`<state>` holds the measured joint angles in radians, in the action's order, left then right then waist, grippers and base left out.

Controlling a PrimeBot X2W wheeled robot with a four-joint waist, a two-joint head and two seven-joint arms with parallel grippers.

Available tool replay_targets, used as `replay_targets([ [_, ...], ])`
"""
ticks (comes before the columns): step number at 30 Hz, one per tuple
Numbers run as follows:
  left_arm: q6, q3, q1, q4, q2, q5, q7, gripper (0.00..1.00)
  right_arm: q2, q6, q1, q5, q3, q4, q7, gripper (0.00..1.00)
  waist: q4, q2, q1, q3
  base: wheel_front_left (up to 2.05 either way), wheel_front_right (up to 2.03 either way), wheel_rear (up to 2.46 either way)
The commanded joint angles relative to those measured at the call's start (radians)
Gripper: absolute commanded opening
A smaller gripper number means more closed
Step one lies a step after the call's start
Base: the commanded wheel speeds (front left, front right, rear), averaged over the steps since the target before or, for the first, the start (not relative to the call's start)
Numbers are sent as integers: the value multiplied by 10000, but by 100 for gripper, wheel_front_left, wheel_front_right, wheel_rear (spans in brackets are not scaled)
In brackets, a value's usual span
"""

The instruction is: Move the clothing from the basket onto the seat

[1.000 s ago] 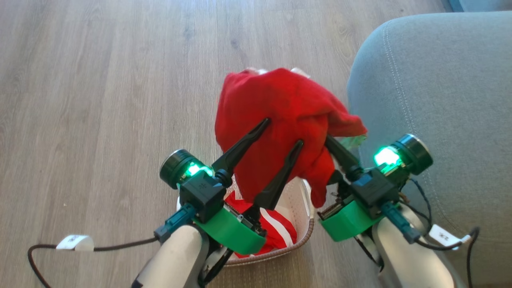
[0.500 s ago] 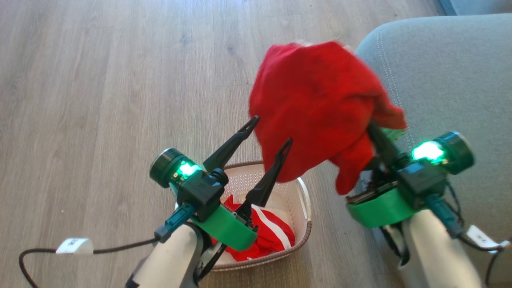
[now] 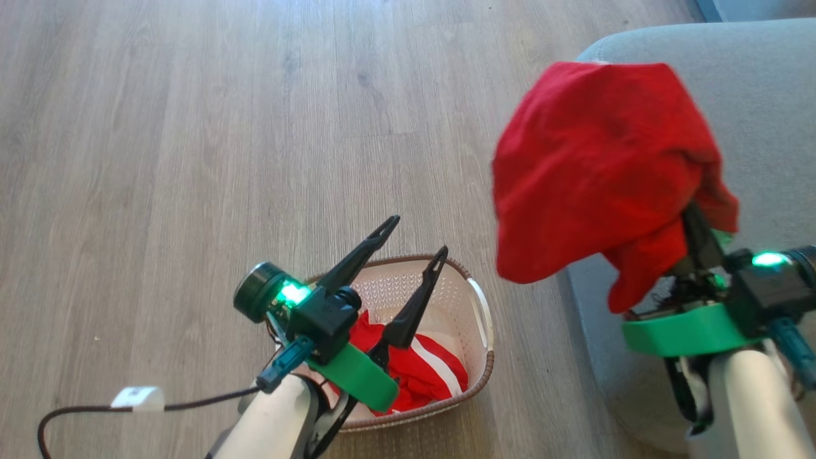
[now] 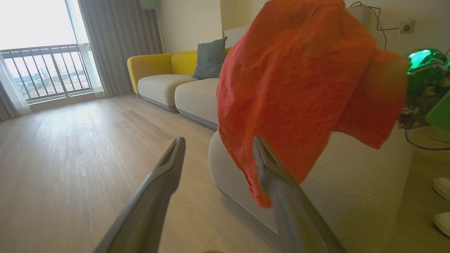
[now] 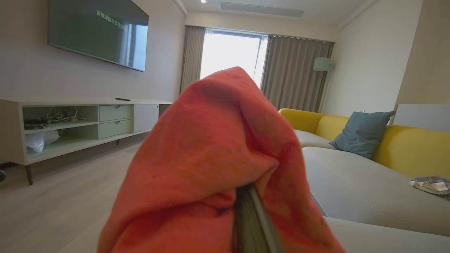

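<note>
Red knit cloth takes up part of what we see: the plain red garment (image 3: pixel 593 166) hangs in the air, up and to the right of the basket (image 3: pixel 489 366), bunched over the right gripper (image 3: pixel 696 231). That gripper's dark fingers run up into the folds and its tips are buried there, so we cannot see the pinch itself. The jaws appear drawn tight together on the fabric. In the right wrist view the cloth drapes down both sides of a slim dark strip of finger. The basket sits on the pale wood floor (image 3: pixel 191 159). Inside it, towards its near wall, lies the red garment with the white stripe (image 3: pixel 424 370), crumpled and partly hidden behind the left arm's green band. The left gripper (image 3: pixel 415 236) hovers directly above the basket with its two fingers spread wide and nothing between them, the tips reaching over the basket's far rim. The grey seat (image 3: pixel 752 76) stands to the right of the basket, a strip of floor between them. The lifted garment hangs over the seat's rounded corner on the side facing the basket. In the left wrist view we see it in front of that corner, beyond the open fingers.
</note>
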<state>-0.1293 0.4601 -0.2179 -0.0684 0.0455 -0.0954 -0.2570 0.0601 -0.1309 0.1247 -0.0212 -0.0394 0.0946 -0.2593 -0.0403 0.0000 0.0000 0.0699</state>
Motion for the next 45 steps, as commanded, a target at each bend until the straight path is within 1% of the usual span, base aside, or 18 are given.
replay_targets([
  [1, -11, -267, -114, 212, 58, 104, -47, 100, -98, 2, 63, 124, -8, 390, -24, 0, -18, 0, 0, 10, 0, 0, 0],
  [4, -12, -20, -10, -61, 192, 178, -47, 100, -98, 2, -214, 347, 483, 167, -24, 0, -48, 0, 0, 10, 0, 0, 0],
  [8, -12, 104, 119, -308, 314, 234, -47, 100, -98, 2, -473, 753, 897, -136, -25, 0, -73, 0, 0, -1, 0, 0, 0],
  [12, -12, 217, 198, -521, 434, 381, -47, 100, -98, 2, -614, 1164, 1148, -436, -25, 0, -90, 0, 0, 24, 0, 0, 0],
  [14, -12, 292, 227, -610, 473, 417, -47, 100, -98, 2, -658, 1564, 1283, -632, -25, 0, -93, 0, 0, 30, 0, 0, 0],
  [18, -13, 437, 268, -793, 536, 451, -47, 100, -98, 2, -746, 1774, 1452, -982, -25, 0, -76, 0, 0, 38, 0, 0, 0],
  [29, -13, 675, 330, -1316, 568, 382, -47, 100, -98, 2, -803, 2297, 1603, -1851, -25, 0, -49, 0, 0, 37, 0, 0, 0],
  [45, -13, 616, 242, -1479, 509, 367, -47, 100, -99, 2, -656, 2334, 1497, -1868, -25, 0, -56, 0, 0, 137, 0, 0, 0],
])
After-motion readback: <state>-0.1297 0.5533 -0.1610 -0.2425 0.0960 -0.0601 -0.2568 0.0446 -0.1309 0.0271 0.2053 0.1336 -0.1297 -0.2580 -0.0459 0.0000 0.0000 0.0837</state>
